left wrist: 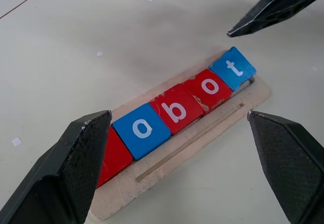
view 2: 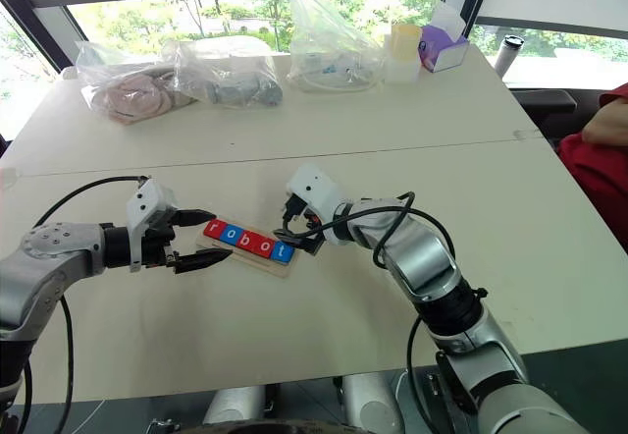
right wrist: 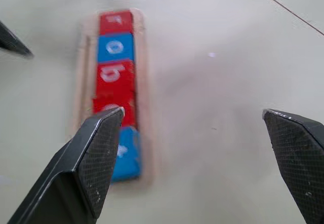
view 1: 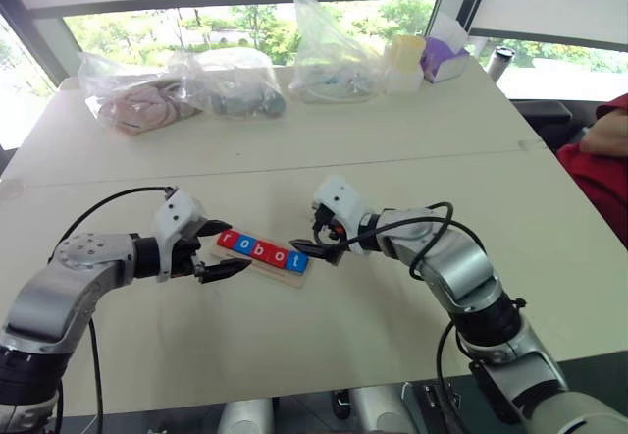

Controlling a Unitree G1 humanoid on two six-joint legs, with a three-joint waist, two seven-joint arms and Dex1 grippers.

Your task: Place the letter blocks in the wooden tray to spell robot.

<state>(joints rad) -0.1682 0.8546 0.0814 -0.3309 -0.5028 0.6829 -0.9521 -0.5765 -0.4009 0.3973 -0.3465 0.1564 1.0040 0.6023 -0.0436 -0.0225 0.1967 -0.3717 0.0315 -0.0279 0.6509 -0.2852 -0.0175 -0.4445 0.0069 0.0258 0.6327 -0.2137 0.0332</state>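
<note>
The wooden tray (view 1: 267, 270) lies slanted on the table and holds several letter blocks in a row. They are a red r (view 1: 227, 240), a blue o (left wrist: 142, 127), a red b (left wrist: 177, 110), a red o (left wrist: 209, 87) and a blue t (left wrist: 234, 68). My left gripper (view 1: 237, 245) is open and straddles the tray's r end with nothing in it; one finger (left wrist: 76, 163) partly hides the r. My right gripper (view 1: 306, 236) is open and empty just off the t end, with the tray beside one finger (right wrist: 96, 158).
Three clear plastic bags (view 1: 231, 85) of items, a yellow-capped container (view 1: 404, 61), a purple box (view 1: 444, 56) and a dark tumbler (view 1: 498, 61) stand along the table's far side. A person's red sleeve (view 1: 601, 159) is at the right edge.
</note>
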